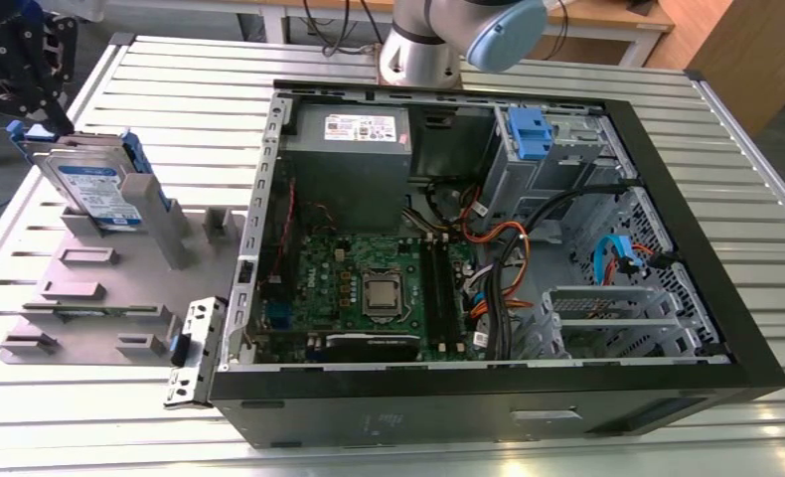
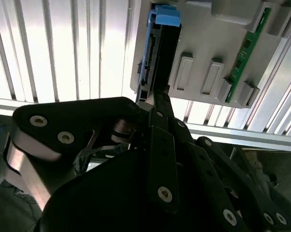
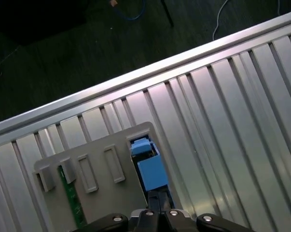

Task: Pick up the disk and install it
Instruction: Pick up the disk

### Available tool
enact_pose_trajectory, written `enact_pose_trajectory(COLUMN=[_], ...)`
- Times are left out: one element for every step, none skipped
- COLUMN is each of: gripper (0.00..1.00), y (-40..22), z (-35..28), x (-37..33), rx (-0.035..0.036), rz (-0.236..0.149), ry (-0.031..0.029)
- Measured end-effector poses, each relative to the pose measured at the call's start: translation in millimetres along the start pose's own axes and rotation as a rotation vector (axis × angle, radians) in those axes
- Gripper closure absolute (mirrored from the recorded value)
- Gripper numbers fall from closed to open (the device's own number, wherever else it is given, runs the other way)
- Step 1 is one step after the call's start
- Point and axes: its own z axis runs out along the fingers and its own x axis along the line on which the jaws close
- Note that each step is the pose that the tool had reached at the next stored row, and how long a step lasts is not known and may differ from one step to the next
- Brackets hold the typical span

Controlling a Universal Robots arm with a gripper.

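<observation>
In the second wrist view, upper middle, the fingers reach the disk; whether they clamp it, I cannot tell.

The slatted metal bench carried an open black computer case and, just beside it on the exterior view's left, a grey slotted holder plate.

Disk: upright in a grey rack at the exterior view's left, with a blue bracket
Computer case: open, beside the rack, with a green circuit board inside
Tabletop: slatted metal, carrying both
Arm: behind the case
</observation>
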Motion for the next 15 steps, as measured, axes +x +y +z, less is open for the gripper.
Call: enact_pose_trajectory(gripper=[0.89, 0.89, 0.89, 0.89, 0.89, 0.89, 0.89, 0.89, 0.89, 0.89, 0.89, 0.89, 0.89, 0.89, 0.89], y=[0.0, 0.0, 0.0, 0.0, 0.0, 0.0, 0.0, 0.0, 0.0, 0.0, 0.0, 0.0, 0.0, 0.0, 0.0], z=[0.2, 0.3, 0.4, 0.5, 0.6, 0.6, 0.6, 0.5, 0.4, 0.4, 0.3, 0.2, 0.1, 0.1, 0.1], x=[0.0, 0.0, 0.0, 0.1, 0.1, 0.0, 0.0, 0.0, 0.0, 0.0, 0.0, 0.0, 0.0, 0.0, 0.0], rx=[-0.0004, -0.0010, -0.0014, -0.0018, -0.0022, -0.0025, -0.0028, -0.0032, -0.0034, -0.0036, -0.0037, -0.0038, -0.0039, -0.0039, -0.0039], rz=[-0.018, -0.036, -0.054, -0.071, -0.090, -0.105, -0.118, -0.127, -0.134, -0.141, -0.147, -0.153, -0.157, -0.158, -0.158], ry=[0.0007, 0.0014, 0.0021, 0.0027, 0.0033, 0.0039, 0.0043, 0.0049, 0.0052, 0.0054, 0.0055, 0.0057, 0.0058, 0.0059, 0.0059])
